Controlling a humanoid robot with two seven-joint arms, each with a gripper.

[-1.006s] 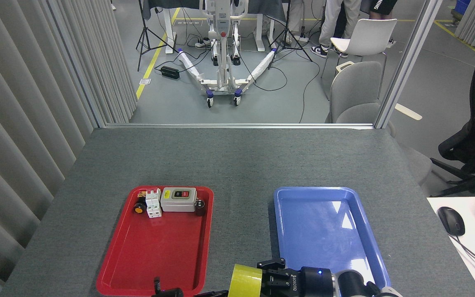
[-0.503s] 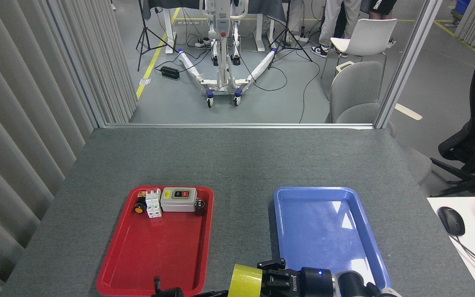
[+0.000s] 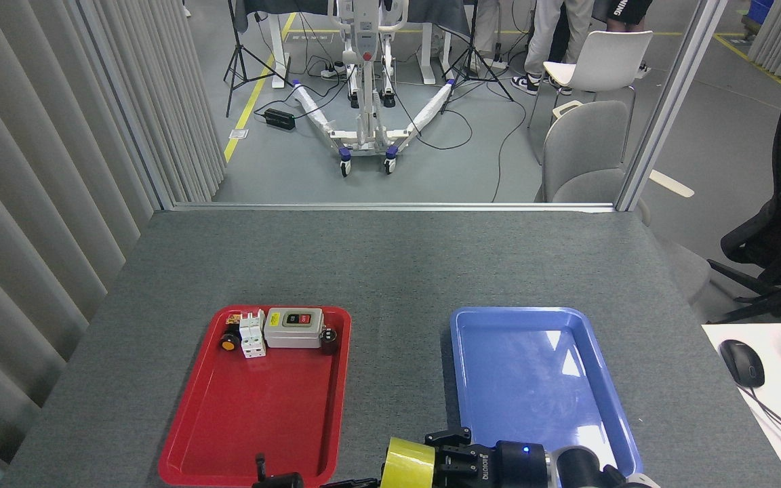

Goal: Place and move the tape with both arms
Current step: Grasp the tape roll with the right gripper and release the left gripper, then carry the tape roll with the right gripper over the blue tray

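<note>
The yellow tape (image 3: pixel 407 465) is held upright at the bottom edge of the head view, over the grey table between the two trays. My right gripper (image 3: pixel 439 461), black with a blue light, comes in from the lower right and is shut on the roll's right side. Only dark bits of my left gripper (image 3: pixel 275 479) show at the bottom edge, left of the tape and over the red tray's near end. Too little of it shows to tell whether it is open or shut.
A red tray (image 3: pixel 255 420) at the left holds a grey switch box (image 3: pixel 293 328), a white breaker and small parts at its far end. A blue tray (image 3: pixel 533 379) lies at the right. Beyond the table's right edge are a mouse (image 3: pixel 742 362) and a keyboard.
The right gripper and the tape have dropped slightly toward the bottom edge of the view. The trays and their parts have not moved.
</note>
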